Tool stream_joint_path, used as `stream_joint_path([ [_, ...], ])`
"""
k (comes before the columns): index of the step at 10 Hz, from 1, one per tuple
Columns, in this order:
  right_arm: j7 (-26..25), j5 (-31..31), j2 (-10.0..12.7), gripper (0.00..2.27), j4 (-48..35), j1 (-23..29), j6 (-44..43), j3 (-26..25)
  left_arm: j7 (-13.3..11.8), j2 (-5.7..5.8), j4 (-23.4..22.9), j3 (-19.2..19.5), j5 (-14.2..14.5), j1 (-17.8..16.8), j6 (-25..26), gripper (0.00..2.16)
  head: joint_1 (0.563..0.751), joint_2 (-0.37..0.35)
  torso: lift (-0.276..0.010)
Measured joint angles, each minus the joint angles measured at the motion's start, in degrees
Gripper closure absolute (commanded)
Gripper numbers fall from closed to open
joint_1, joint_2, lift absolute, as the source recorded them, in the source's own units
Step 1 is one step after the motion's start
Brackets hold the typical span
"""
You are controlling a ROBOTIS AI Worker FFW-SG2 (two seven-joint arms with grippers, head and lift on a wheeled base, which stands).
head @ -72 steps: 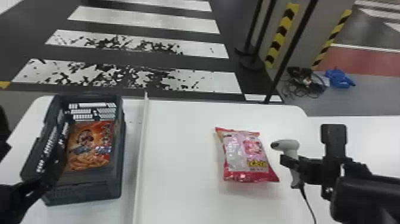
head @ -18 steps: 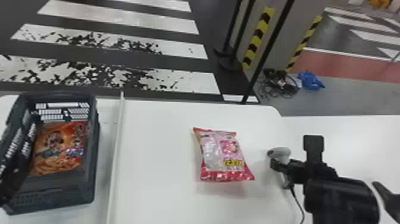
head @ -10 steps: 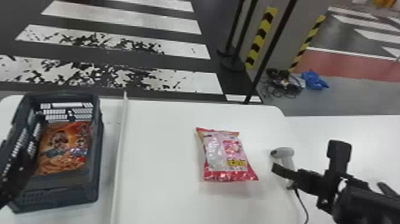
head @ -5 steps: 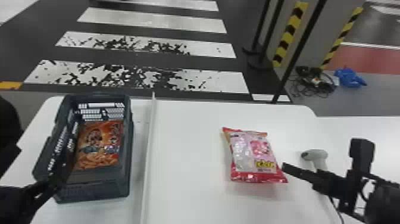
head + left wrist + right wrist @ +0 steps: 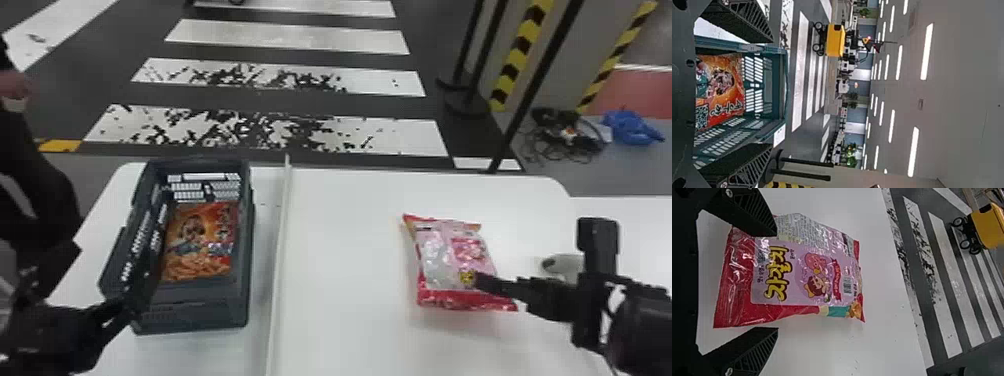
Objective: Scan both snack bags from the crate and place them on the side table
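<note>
Since a grasp seems next, right gripper [image 5: 777, 281] hangs wide-spread, empty, over pink bag [image 5: 452, 265]; left gripper [image 5: 772, 92], likewise, by crate [image 5: 192, 316].

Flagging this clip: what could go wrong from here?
The right tool is open over the glossy pink-and-red snack bag; closing could crumple it. The grey handheld scanner, partly hidden behind that tool, might get knocked. The left tool, open at the dark grey plastic crate, could catch its rim.
</note>
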Motion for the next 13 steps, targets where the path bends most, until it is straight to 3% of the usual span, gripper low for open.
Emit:
stream_joint_path([
  [3, 0.32, 4.02, -0.39, 0.08, 5.99, -2.23, -3.42, 2.23, -0.22, 0.03, 0.12, 0.13, 0.16, 0.18, -0.11, 0.05, 0.695, -0.046, -0.098],
  [4, 0.41, 5.47, -0.54, 0.18, 8.29, -2.95, -4.80, 2.91, -0.27, 0.03, 0.18, 0.13, 0.18, 0.19, -0.11, 0.05, 0.695, -0.045, -0.098],
  [5, 0.56, 6.89, -0.60, 0.48, 10.39, -3.61, -5.97, 3.33, -0.31, 0.03, 0.22, 0.13, 0.20, 0.19, -0.11, 0.05, 0.695, -0.046, -0.098],
  [6, 1.61, 8.63, -0.66, 0.99, 12.74, -4.37, -7.50, 3.58, -0.38, 0.03, 0.24, 0.18, 0.21, 0.19, -0.11, 0.05, 0.695, -0.046, -0.098],
  [7, 2.87, 10.14, -0.73, 1.74, 14.39, -4.95, -8.71, 3.69, -0.54, 0.03, 0.28, 0.26, 0.27, 0.19, -0.11, 0.05, 0.695, -0.044, -0.098],
  [8, 3.23, 11.54, -0.80, 1.97, 15.69, -5.28, -10.16, 3.81, -0.57, 0.03, 0.32, 0.29, 0.29, 0.19, -0.10, 0.05, 0.695, -0.046, -0.098],
  [10, 3.98, 14.01, -0.89, 2.23, 17.38, -5.43, -13.41, 4.07, -0.57, 0.03, 0.33, 0.31, 0.31, 0.13, -0.10, 0.05, 0.695, -0.051, -0.098],
  [13, 6.39, 13.90, -0.71, 2.23, 14.07, -3.23, -15.50, 2.37, -0.57, -0.05, 0.33, 0.31, 0.29, 0.10, -0.10, 0.05, 0.695, -0.057, -0.098],
])
